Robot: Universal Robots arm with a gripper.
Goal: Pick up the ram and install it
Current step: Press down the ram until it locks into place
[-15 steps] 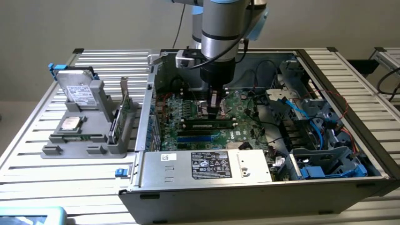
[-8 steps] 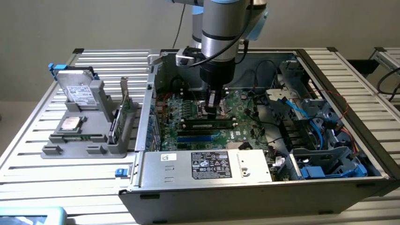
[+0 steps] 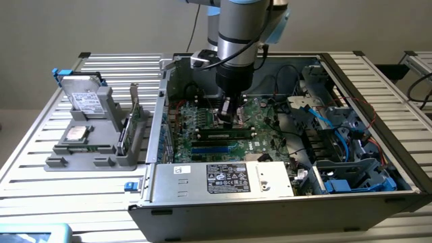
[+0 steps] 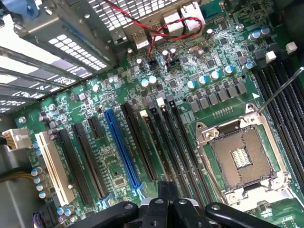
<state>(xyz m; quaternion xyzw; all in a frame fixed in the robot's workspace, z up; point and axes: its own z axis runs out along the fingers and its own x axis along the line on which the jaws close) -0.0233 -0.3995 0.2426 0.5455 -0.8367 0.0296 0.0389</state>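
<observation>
**Gripper lowered over the motherboard, ram lying along a memory slot**

In the exterior view, the arm is being held down inside the open computer case (image 3: pixel 378 167); the gripper (image 3: pixel 228 119) is being kept just above the green motherboard (image 3: pixel 202 124), fingers drawn together; nothing is being pinched. The ram (image 3: pixel 226 135) is being seen lying lengthwise along a slot just below the fingertips, beside blue slots (image 3: pixel 212 147). On the exterior view's left, a grey holder (image 3: pixel 94 152) with a hard drive (image 3: pixel 86 98) is being carried by the slatted table (image 3: pixel 40 167).

In the wrist view, the gripper (image 4: pixel 167 202) is being shown pressed shut over long black slots (image 4: pixel 164 142); a blue slot (image 4: pixel 122 145) and the open processor socket (image 4: pixel 242 159) are being flanked.
</observation>
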